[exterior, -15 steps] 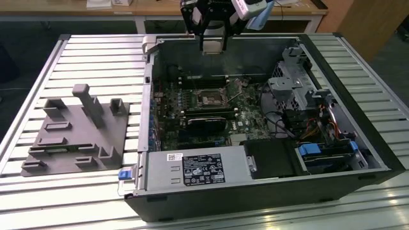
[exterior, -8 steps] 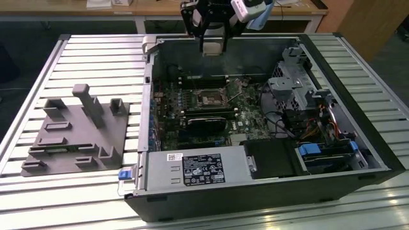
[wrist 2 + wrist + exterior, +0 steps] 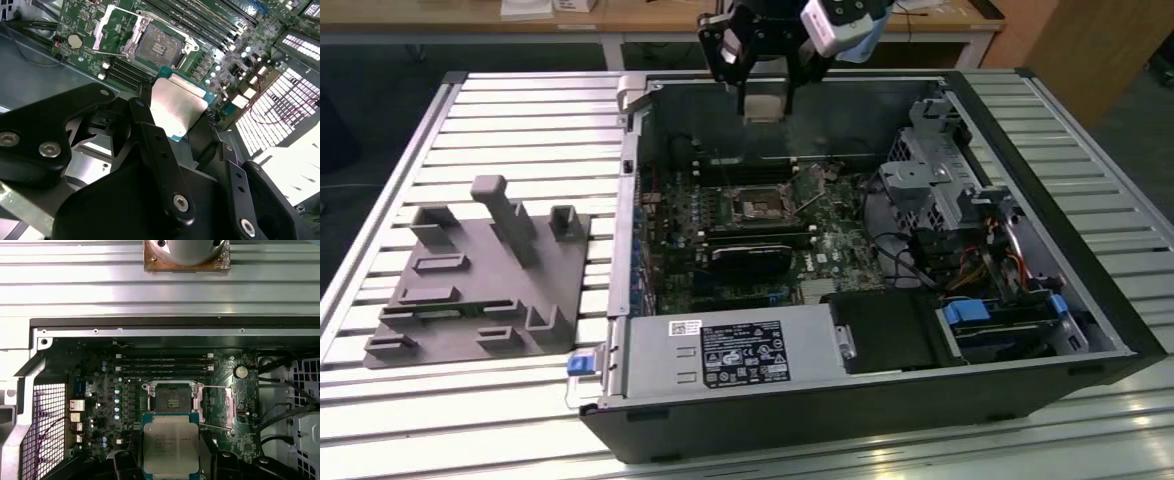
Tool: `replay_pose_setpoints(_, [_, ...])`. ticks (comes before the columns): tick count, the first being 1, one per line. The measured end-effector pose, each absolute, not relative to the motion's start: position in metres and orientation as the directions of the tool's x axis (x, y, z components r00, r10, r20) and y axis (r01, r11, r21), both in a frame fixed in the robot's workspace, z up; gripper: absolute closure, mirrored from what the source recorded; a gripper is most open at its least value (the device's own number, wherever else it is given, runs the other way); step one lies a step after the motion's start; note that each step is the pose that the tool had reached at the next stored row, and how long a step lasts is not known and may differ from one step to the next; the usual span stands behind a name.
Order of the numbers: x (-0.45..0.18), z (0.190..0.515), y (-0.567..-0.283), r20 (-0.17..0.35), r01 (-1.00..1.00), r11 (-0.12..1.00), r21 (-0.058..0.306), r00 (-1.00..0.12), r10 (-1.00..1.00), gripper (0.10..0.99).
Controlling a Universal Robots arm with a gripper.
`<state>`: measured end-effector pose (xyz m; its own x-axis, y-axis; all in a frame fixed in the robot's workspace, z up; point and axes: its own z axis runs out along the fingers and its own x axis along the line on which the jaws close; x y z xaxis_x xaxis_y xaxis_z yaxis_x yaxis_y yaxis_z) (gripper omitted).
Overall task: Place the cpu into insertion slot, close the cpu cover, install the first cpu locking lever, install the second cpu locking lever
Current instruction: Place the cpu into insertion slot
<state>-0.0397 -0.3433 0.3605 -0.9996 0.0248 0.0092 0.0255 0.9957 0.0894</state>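
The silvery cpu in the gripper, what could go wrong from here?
The black gripper holds the flat silvery-grey square cpu by its edges, not yet in the dark square insertion slot; set down tilted or offset, it could damage the socket. The thin silvery cpu cover lies open beside the slot and might snag the gripper.

Black jointed tool (image 3: 177, 112), silver screw heads (image 3: 181, 202).
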Motion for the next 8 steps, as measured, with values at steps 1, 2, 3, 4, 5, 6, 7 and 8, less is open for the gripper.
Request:
replay_pose_setpoints(1, [-0.0397,0.3595,-0.3433,0.008,0.025,0.996,0.089,-1.0,0.025,0.549])
replay_pose_setpoints(2, [-0.0397,0.3586,-0.3433,0.007,0.025,0.996,0.09,-1.0,0.025,0.549])
replay_pose_setpoints(3, [-0.0397,0.3578,-0.3433,0.006,0.025,0.996,0.089,-1.0,0.025,0.549])
replay_pose_setpoints(4, [-0.0398,0.3571,-0.3433,0.005,0.025,0.996,0.09,-1.0,0.025,0.549])
replay_pose_setpoints(5, [-0.0398,0.3563,-0.3433,0.004,0.025,0.996,0.09,-1.0,0.025,0.549])
replay_pose_setpoints(6, [-0.0398,0.3555,-0.3433,0.003,0.025,0.996,0.09,-1.0,0.025,0.549])
replay_pose_setpoints(7, [-0.0398,0.3547,-0.3433,0.002,0.025,0.996,0.09,-1.0,0.025,0.549])
replay_pose_setpoints(8, [-0.0398,0.3539,-0.3433,0.001,0.025,0.996,0.09,-1.0,0.025,0.549])
